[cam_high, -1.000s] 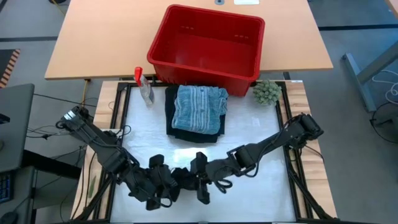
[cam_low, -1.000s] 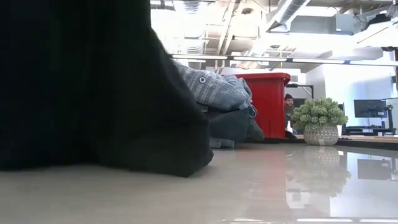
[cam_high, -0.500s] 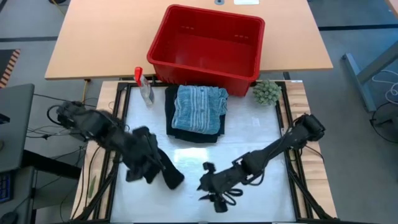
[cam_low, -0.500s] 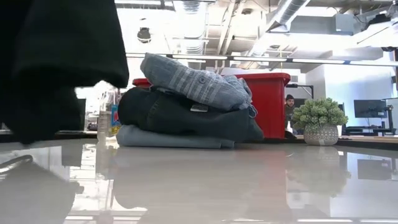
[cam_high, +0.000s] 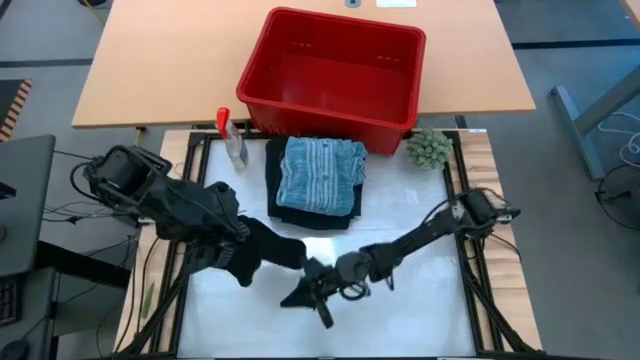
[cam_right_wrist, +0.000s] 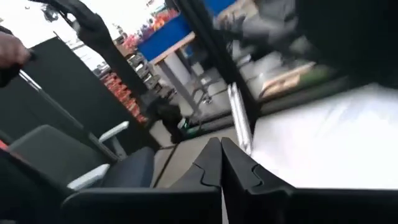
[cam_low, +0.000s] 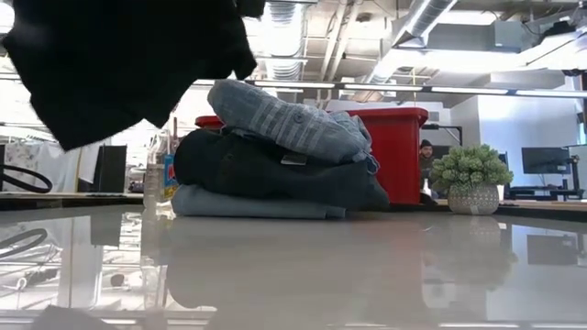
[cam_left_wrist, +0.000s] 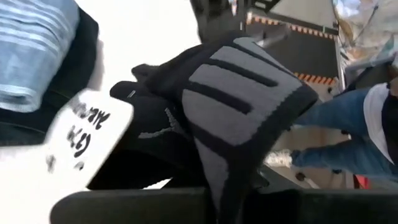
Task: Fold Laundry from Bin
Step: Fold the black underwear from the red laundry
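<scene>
My left gripper (cam_high: 222,246) is shut on a black garment (cam_high: 272,250) with grey stripes (cam_left_wrist: 236,93) and a white label (cam_left_wrist: 87,134), raised over the table's near left. My right gripper (cam_high: 312,290) is shut with nothing between its fingers (cam_right_wrist: 211,163), pointing level just beside the garment's free end. Three folded laundry pieces form a stack (cam_high: 318,180) resting on the table: light blue at the bottom (cam_low: 248,203), dark navy in the middle, striped grey-blue on top (cam_low: 289,119). The red bin (cam_high: 335,75) stands behind the stack. My left gripper holds the black garment from above, slanting down; bunched cloth (cam_left_wrist: 186,155) covers the fingers, so which part they are on cannot be told. The garment hangs below the gripper, slack and lifted clear of the table (cam_low: 110,73).
A small spray bottle with a red top (cam_high: 232,140) stands left of the stack. A fuzzy green ball in a pot (cam_high: 428,148) sits to its right. White table surface (cam_high: 420,300) lies bare at the near right. A person sits far behind the table (cam_low: 426,156).
My left gripper has risen and drawn back toward the table's left edge, carrying the black garment from the table surface up clear of it. My right gripper has come down toward the table, tipped level and shut.
</scene>
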Controlling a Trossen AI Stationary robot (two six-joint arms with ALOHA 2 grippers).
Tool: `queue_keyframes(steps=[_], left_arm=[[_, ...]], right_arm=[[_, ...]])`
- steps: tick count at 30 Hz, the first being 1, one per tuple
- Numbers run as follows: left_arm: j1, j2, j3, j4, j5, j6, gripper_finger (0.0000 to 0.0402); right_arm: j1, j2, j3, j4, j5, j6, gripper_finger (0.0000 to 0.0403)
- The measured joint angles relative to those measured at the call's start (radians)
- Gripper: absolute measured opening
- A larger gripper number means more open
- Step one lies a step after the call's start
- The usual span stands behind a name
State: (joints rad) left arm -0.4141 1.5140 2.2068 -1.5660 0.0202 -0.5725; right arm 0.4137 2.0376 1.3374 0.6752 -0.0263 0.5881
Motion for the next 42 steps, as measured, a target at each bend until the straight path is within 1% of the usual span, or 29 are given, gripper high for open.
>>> queue_keyframes(steps=[2, 4, 7, 12, 13, 17, 19, 22, 25, 28, 31, 33, 36, 38, 42], left_arm=[[0.002, 0.008, -0.003, -0.003, 0.014, -0.004, 0.0], [0.002, 0.027, -0.003, -0.006, 0.049, -0.006, 0.0], [-0.007, 0.054, -0.003, -0.003, 0.084, -0.015, 0.0], [-0.035, 0.095, -0.003, 0.009, 0.128, -0.02, 0.0], [-0.041, 0.101, -0.003, 0.008, 0.138, -0.031, 0.0], [-0.061, 0.109, -0.003, 0.006, 0.156, -0.099, 0.0], [-0.075, 0.108, -0.003, 0.009, 0.156, -0.129, 0.0], [-0.097, 0.108, -0.003, 0.01, 0.158, -0.184, 0.0], [-0.129, 0.113, -0.003, 0.024, 0.155, -0.234, 0.0], [-0.168, 0.134, -0.005, 0.076, 0.159, -0.266, 0.0], [-0.187, 0.165, -0.005, 0.153, 0.205, -0.289, 0.0], [-0.203, 0.18, -0.005, 0.189, 0.241, -0.318, 0.0], [-0.232, 0.193, -0.006, 0.241, 0.261, -0.344, 0.0], [-0.25, 0.192, -0.006, 0.244, 0.242, -0.366, 0.0], [-0.27, 0.19, -0.006, 0.211, 0.169, -0.397, 0.0]], right_arm=[[0.009, 0.1, 0.066, 0.024, 0.002, 0.046, 0.0023], [0.014, 0.182, 0.12, 0.019, 0.007, 0.08, 0.0018], [0.012, 0.289, 0.214, 0.085, 0.058, 0.159, 0.0016], [0.007, 0.48, 0.371, 0.188, 0.098, 0.294, 0.0016], [0.008, 0.512, 0.402, 0.192, 0.127, 0.329, 0.0016], [0.024, 0.61, 0.504, 0.222, 0.246, 0.427, 0.0016], [0.024, 0.663, 0.55, 0.278, 0.271, 0.448, 0.0016], [0.024, 0.715, 0.606, 0.334, 0.337, 0.501, 0.0016], [0.012, 0.749, 0.663, 0.337, 0.389, 0.53, 0.0016], [-0.012, 0.787, 0.739, 0.323, 0.394, 0.512, 0.0016], [-0.035, 0.819, 0.809, 0.31, 0.393, 0.462, 0.0016], [-0.048, 0.819, 0.822, 0.285, 0.392, 0.419, 0.0016], [-0.063, 0.819, 0.836, 0.315, 0.375, 0.347, 0.0016], [-0.068, 0.818, 0.855, 0.325, 0.337, 0.322, 0.0016], [-0.067, 0.816, 0.91, 0.332, 0.244, 0.274, 0.0016]])
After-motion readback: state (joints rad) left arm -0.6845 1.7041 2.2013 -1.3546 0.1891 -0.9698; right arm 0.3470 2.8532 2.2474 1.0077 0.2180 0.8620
